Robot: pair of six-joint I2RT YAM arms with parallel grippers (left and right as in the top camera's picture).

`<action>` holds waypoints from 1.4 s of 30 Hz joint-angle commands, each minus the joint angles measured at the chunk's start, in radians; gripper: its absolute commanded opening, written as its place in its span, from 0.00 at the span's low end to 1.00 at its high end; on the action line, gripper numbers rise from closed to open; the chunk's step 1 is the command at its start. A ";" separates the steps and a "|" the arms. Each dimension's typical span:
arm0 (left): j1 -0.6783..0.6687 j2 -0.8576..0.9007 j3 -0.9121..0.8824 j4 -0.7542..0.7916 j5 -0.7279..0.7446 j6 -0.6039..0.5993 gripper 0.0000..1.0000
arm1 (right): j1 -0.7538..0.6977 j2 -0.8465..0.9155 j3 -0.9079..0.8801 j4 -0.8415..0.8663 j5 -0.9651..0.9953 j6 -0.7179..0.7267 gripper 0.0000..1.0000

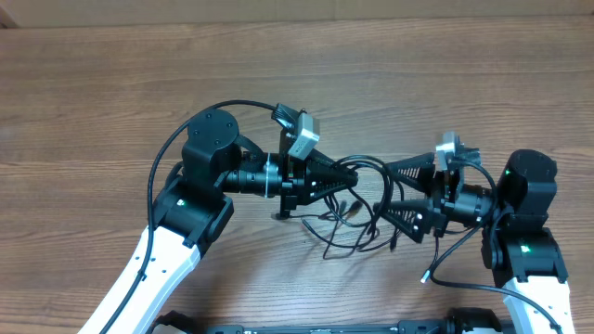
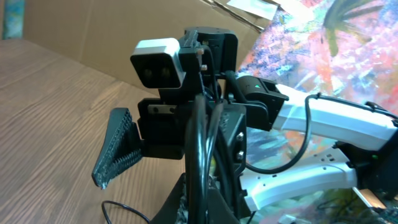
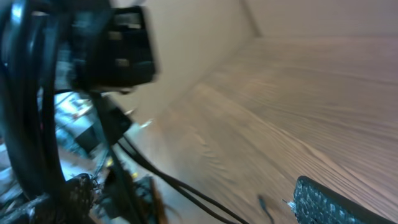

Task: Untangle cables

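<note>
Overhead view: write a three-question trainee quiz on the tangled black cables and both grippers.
1. True or false: the black two-finger right gripper stands with its jaws wide open.
2. The tangle of thin black cables hangs above the brown wooden table: A) between the two grippers; B) at the far left corner; C) inside a box.
3. Which gripper is shut on a cable?
Key: 1 true; 2 A; 3 the left gripper.

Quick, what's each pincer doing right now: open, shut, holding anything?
Left pincer: closed, pinching the cables.
Right pincer: wide open, holding nothing.
</note>
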 commanded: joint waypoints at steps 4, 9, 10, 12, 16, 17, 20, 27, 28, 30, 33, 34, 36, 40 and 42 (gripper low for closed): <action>0.004 -0.020 0.016 -0.003 0.042 0.014 0.04 | -0.002 -0.005 0.008 0.023 -0.161 -0.003 1.00; 0.006 -0.020 0.016 -0.019 0.006 0.008 0.04 | -0.003 -0.004 0.008 0.028 -0.140 -0.003 1.00; 0.008 -0.020 0.016 -0.019 -0.012 -0.010 0.04 | -0.003 -0.004 0.008 0.024 -0.113 -0.003 1.00; 0.016 -0.020 0.016 -0.027 -0.062 -0.049 0.04 | -0.003 -0.004 0.008 0.002 -0.029 -0.002 1.00; 0.051 -0.020 0.016 -0.060 -0.130 -0.095 0.04 | -0.003 -0.004 0.008 -0.071 0.237 0.100 1.00; 0.060 -0.020 0.016 -0.064 -0.134 -0.095 0.04 | -0.003 -0.004 0.008 -0.081 0.274 0.116 1.00; 0.084 -0.020 0.016 -0.074 -0.136 -0.119 0.04 | -0.003 -0.004 0.008 -0.129 0.444 0.210 1.00; 0.102 -0.020 0.016 -0.075 -0.136 -0.121 0.04 | 0.000 -0.003 0.008 0.009 0.135 0.256 1.00; 0.099 -0.020 0.016 -0.075 -0.136 -0.121 0.04 | 0.000 -0.002 0.008 0.062 0.043 0.257 1.00; 0.092 -0.020 0.016 -0.075 -0.135 -0.121 0.04 | 0.000 -0.002 0.008 0.154 -0.085 0.262 1.00; 0.074 -0.020 0.016 -0.074 -0.137 -0.129 0.04 | 0.000 -0.002 0.008 0.169 -0.108 0.264 1.00; 0.068 -0.019 0.016 -0.074 -0.137 -0.129 0.04 | 0.000 -0.002 0.008 0.167 -0.108 0.264 1.00; 0.055 -0.019 0.016 -0.073 -0.147 -0.136 0.04 | 0.000 -0.002 0.008 0.168 -0.108 0.264 1.00; 0.048 -0.019 0.016 -0.073 -0.152 -0.137 0.04 | 0.000 -0.002 0.008 0.167 -0.108 0.264 1.00; 0.048 -0.019 0.016 -0.073 -0.164 -0.137 0.04 | 0.000 -0.002 0.008 0.167 -0.112 0.264 1.00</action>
